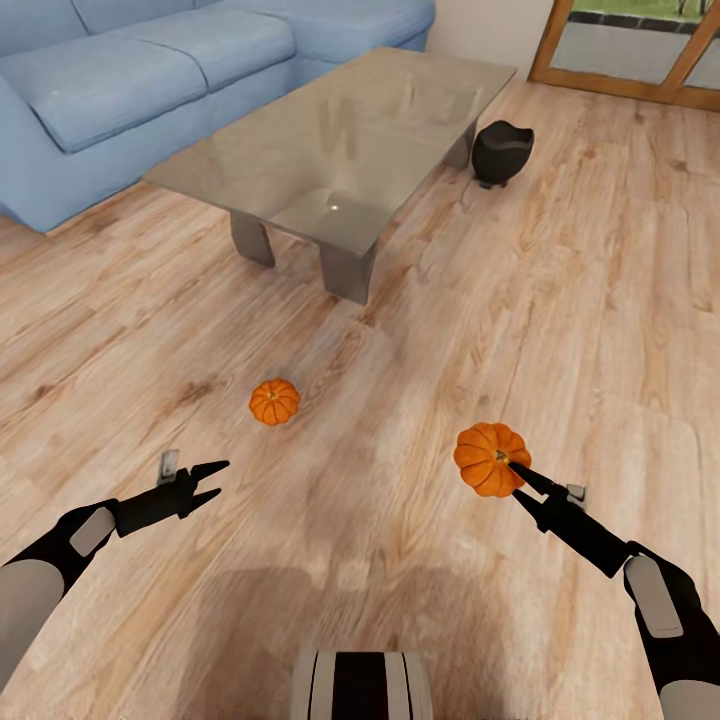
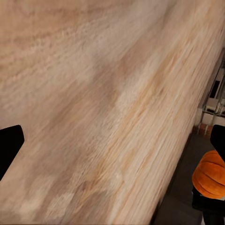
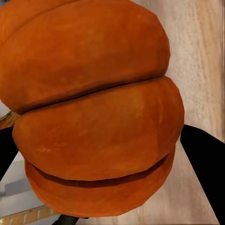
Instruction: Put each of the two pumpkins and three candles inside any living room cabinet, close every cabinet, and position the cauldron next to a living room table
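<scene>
One pumpkin [image 1: 274, 401] lies on the wooden floor in front of me, left of centre. My right gripper [image 1: 512, 468] is shut on the other pumpkin [image 1: 488, 457] and holds it above the floor at the right. In the right wrist view this pumpkin [image 3: 98, 108] sits close up between the dark fingers [image 3: 204, 161]. My left gripper [image 1: 208, 480] hangs open and empty, below and left of the floor pumpkin. The left wrist view shows the held pumpkin [image 2: 211, 174] at its edge. The black cauldron [image 1: 502, 152] stands on the floor beside the right end of the glass table [image 1: 250, 165]. No candles or cabinet are in view.
A blue sofa [image 1: 130, 90] runs along the far left behind the table. A wood-framed glass door [image 1: 640, 70] is at the far right. Open wooden floor [image 1: 560, 330] stretches between me and the table.
</scene>
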Robot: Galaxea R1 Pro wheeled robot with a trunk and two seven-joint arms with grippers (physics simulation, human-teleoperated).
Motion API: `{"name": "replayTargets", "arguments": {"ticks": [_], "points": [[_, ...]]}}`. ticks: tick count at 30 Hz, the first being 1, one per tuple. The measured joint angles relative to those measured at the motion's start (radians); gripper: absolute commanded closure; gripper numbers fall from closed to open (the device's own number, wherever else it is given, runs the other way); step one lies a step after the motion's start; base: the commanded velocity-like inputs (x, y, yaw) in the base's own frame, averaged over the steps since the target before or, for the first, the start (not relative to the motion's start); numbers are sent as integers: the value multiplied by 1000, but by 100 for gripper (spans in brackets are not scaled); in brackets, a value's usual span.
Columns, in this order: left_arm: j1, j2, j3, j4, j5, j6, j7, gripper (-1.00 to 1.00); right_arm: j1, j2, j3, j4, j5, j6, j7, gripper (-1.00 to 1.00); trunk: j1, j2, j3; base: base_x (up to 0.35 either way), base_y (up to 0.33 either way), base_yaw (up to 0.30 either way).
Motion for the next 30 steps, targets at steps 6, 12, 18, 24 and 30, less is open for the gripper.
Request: {"name": "replayTargets", "arguments": {"ticks": [6, 12, 18, 24, 30], "points": [[0, 2, 0, 0, 0, 1, -1, -100, 0, 0, 1, 0, -2, 1, 0, 100, 0, 0, -4, 0, 0, 0], [0, 5, 1, -1, 0, 3, 1, -100, 0, 0, 0, -1, -2, 0, 0, 100, 0, 0, -4, 20, -12, 0], [0, 14, 1, 0, 1, 3, 1, -100, 0, 0, 1, -1, -1, -1, 0, 100, 0, 0, -4, 184, -111, 0], [1, 16, -1, -1, 0, 2, 1, -100, 0, 0, 1, -1, 1, -2, 0, 100, 0, 0, -4, 273, -48, 0], [1, 16, -1, -2, 0, 2, 1, -100, 0, 0, 1, -1, 3, -3, 0, 100, 0, 0, -4, 310, -22, 0]]}}
